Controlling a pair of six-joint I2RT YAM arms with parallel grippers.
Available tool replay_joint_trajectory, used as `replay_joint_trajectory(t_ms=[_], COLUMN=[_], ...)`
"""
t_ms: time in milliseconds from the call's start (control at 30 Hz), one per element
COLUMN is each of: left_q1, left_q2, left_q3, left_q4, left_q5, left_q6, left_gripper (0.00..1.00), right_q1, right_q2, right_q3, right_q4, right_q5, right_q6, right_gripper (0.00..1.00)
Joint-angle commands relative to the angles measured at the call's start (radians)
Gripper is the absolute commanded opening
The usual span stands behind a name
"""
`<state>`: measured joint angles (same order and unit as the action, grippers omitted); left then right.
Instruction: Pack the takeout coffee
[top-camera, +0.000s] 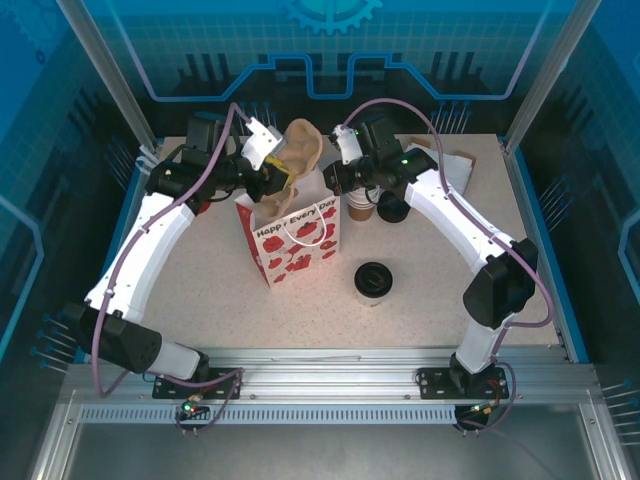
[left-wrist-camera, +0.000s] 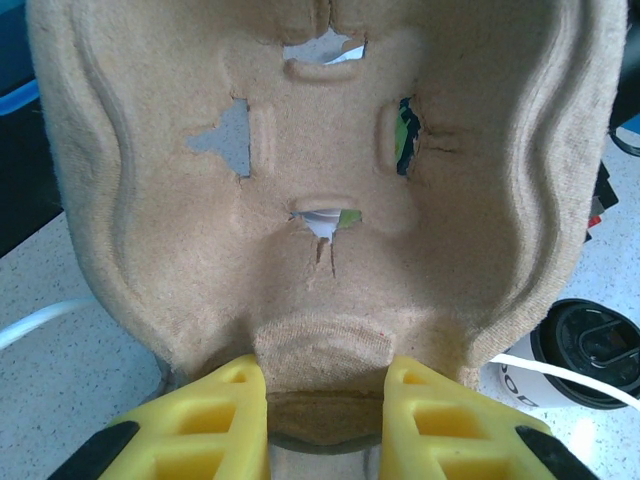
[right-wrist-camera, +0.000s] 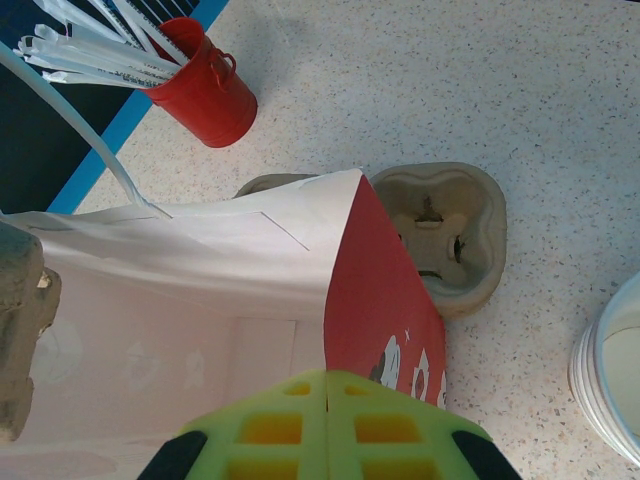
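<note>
The takeout coffee (top-camera: 373, 282), a pale cup with a black lid, stands on the table right of the red and white gift bag (top-camera: 290, 240). It also appears at the right edge of the left wrist view (left-wrist-camera: 588, 350). My left gripper (top-camera: 272, 165) (left-wrist-camera: 325, 375) is shut on the narrow middle of a brown pulp cup carrier (top-camera: 305, 150) (left-wrist-camera: 320, 170), held upright over the bag's open top. My right gripper (top-camera: 335, 178) (right-wrist-camera: 327, 378) is shut on the bag's right rim (right-wrist-camera: 375, 290).
A second pulp carrier (right-wrist-camera: 440, 235) lies on the table behind the bag. A red bucket of straws (right-wrist-camera: 205, 95) stands beyond it. A stack of white cups (right-wrist-camera: 610, 385) (top-camera: 358, 207) and a loose black lid (top-camera: 392, 210) sit behind the coffee.
</note>
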<state>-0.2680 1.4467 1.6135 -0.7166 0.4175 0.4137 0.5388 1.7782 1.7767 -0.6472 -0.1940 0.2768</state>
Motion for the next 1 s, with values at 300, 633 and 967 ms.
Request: replay_joint_trajectory(t_ms=[300,633,967], left_q1=[0.018,0.018,0.013], left_q2=[0.002,0.011,0.042], left_q3=[0.0,0.019,0.035], left_q4=[-0.11,-0.215,-0.269], left_q5=[0.013,-0.031,-0.065], left_q6=[0.07,0.103,0.112], left_gripper=[0.2,0.2,0.19], right_q1=[0.005,-0.006,-0.01], right_q2=[0.002,0.002,-0.002], right_q3=[0.032,0.029,0.024], right_q4=[-0.009,-0.003,0.015], right_q5=[0.006,0.019,0.005], right_q6=[0.015,0.038,0.065], right_gripper=[0.07,0.07,0.07])
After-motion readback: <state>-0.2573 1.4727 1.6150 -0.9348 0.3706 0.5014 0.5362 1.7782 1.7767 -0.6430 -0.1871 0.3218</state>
